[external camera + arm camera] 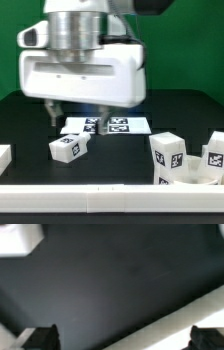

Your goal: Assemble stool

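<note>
My gripper point(80, 115) hangs open and empty over the black table, just in front of the marker board point(105, 125). One white tagged leg point(68, 148) lies on the table below it, slightly to the exterior view's left. Two more tagged legs point(168, 154) point(213, 150) stand at the exterior view's right, on or against a low white part point(192, 174) that may be the seat. In the wrist view the two dark fingertips point(40, 339) stand far apart around my gripper's middle point(124, 339), with dark table and part of a white band between them.
A long white rail point(100, 190) runs along the front edge; a white band point(190, 317) crosses the wrist view's corner. A white piece point(4, 155) sits at the exterior view's far left. A white block point(15, 238) shows at the wrist view's edge.
</note>
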You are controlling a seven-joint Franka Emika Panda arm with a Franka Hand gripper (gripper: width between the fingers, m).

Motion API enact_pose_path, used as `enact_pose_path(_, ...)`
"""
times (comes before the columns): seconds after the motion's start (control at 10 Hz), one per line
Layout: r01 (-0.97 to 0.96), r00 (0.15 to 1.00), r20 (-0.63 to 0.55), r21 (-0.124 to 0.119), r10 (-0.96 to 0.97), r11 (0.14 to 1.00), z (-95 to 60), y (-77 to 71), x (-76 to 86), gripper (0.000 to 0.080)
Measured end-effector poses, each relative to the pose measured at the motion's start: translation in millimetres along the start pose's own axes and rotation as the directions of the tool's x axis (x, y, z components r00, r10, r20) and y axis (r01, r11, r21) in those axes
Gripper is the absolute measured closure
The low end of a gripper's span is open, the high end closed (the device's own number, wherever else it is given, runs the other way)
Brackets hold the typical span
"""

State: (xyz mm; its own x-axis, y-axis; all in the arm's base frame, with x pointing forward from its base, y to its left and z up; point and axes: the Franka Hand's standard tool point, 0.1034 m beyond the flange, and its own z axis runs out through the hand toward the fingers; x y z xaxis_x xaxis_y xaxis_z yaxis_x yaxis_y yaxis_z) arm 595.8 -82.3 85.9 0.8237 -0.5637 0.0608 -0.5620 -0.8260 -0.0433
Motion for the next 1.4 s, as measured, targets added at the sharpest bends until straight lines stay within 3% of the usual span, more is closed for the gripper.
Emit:
enact_pose_path(0.1,0.044,0.999,-0.004,-0.004,-0.044,0.999,1.2,22.5,13.6,0.0151)
enact_pose_path(0.3,0.052,0.999,-0.005,-0.011,-0.052,0.999,5.2,44.3,25.6,0.0151)
enact_pose_path(0.5,0.057,0.998,0.023,-0.012,-0.057,0.998,5.8,41.2,21.2,0.0151)
enact_pose_path(0.7,0.049,0.997,0.068,-0.014,-0.048,0.999,11.0,47.5,18.6,0.0151)
enact_pose_path(0.9,0.056,0.974,0.222,-0.02,-0.05,0.998,19.5,64.3,11.3,0.0151)
enact_pose_path(1.0,0.046,0.969,0.244,-0.028,-0.038,0.999,27.0,71.0,8.0,0.0151)
enact_pose_path(1.1,0.044,0.943,0.331,-0.036,-0.029,0.998,31.9,75.2,-7.8,0.0151)
enact_pose_path(1.3,0.042,0.896,0.444,-0.042,-0.019,0.998,29.8,76.9,-4.8,0.0151)
enact_pose_path(1.4,0.042,0.856,0.517,-0.048,-0.011,0.998,29.7,80.0,-11.4,0.0151)
